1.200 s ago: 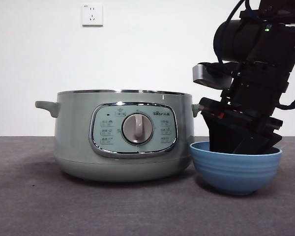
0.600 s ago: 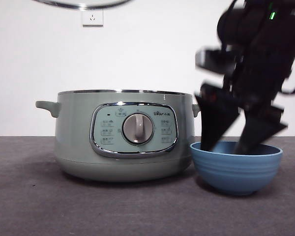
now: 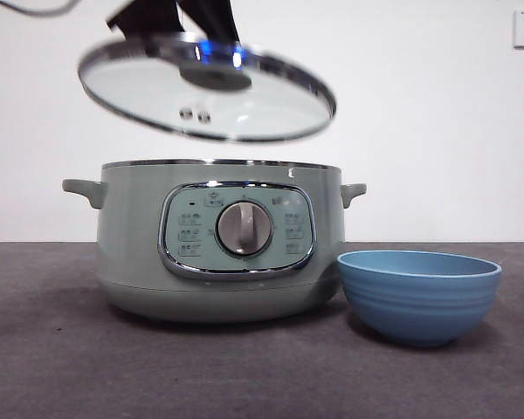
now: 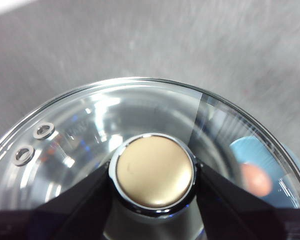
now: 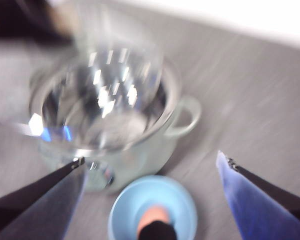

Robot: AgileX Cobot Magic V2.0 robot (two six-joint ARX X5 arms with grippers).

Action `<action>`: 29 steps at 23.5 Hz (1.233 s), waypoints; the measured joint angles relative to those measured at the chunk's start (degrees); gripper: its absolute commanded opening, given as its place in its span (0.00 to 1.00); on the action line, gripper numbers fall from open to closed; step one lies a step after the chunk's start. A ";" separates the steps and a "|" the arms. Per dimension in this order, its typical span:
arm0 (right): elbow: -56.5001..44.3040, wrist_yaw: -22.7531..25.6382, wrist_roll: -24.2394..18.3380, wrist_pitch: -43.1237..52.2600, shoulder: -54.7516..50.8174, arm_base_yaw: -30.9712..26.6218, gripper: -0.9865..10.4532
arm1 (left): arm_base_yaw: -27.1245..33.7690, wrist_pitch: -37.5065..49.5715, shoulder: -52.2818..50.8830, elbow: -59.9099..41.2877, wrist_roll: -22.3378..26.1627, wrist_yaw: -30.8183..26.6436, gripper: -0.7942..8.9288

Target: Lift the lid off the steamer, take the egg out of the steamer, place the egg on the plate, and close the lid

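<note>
The left gripper (image 4: 154,172) pinches the knob of the round clear glass lid (image 3: 206,87), tilted above the sage-green steamer pot (image 3: 220,240) for closing; the right gripper (image 5: 150,165) hangs wide open over the blue ribbed bowl (image 5: 152,210), the pinkish egg (image 5: 154,215) inside.

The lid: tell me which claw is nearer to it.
Left. The left claw is clamped on the lid's knob above the steamer; the right claw is open, apart, above the plate.

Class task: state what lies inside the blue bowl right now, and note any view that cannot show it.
The egg lies inside the plate, seen from the right wrist. The front view shows only the plate's outer wall, hiding the egg.
</note>
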 measured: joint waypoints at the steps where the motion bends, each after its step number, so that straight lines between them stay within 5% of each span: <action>1: 0.00 0.79 0.22 -0.26 -2.67 -0.02 0.47 | 0.00 0.74 1.46 0.00 0.00 0.02 0.07; 7: 0.15 1.62 1.97 -4.61 -11.67 -0.02 0.47 | 0.00 5.29 6.40 0.00 0.02 -0.04 0.07; 29: 0.20 1.57 2.16 -5.66 -11.80 -0.02 0.47 | 0.07 1.57 7.04 0.00 0.85 -2.95 0.07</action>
